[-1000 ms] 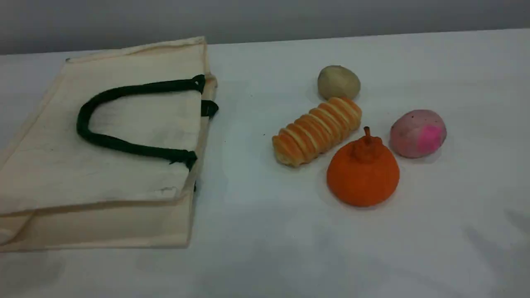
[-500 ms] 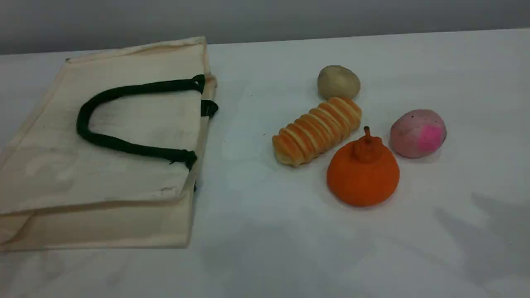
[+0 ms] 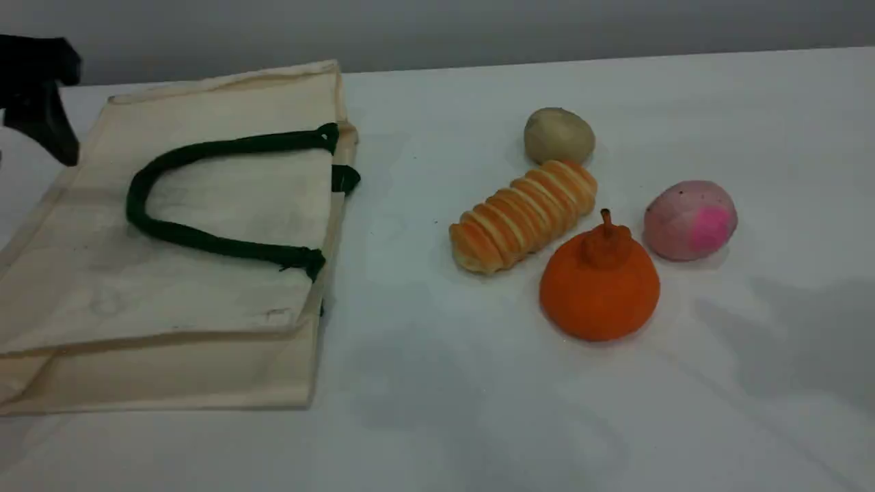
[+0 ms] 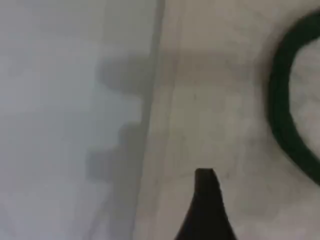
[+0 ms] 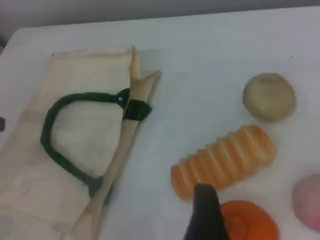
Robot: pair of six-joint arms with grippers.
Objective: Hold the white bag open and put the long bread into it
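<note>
The white bag [image 3: 225, 198] lies flat and closed on the left of the table, its mouth facing right, with a dark green handle [image 3: 140, 195] looped on top. The long bread [image 3: 523, 215] lies slantwise to the right of the bag, touching nothing but the table. My left gripper [image 3: 41, 116] hovers open and empty by the bag's far left corner; in the left wrist view its fingertip [image 4: 205, 180] is over the cloth [image 4: 210, 110] near the handle [image 4: 280, 115]. In the right wrist view my right fingertip [image 5: 204, 200] hangs well above the bread [image 5: 225, 157], open and empty.
A beige potato-like lump [image 3: 559, 135] sits just behind the bread. An orange pumpkin-like fruit [image 3: 599, 287] stands close at its front right. A pink ball [image 3: 690, 220] lies further right. The table's far edge [image 3: 615, 58] runs behind.
The left gripper has come into the scene view at the top left beside the bag. Shadows on the right of the table have shifted. Bag, bread and the other items stay put.
</note>
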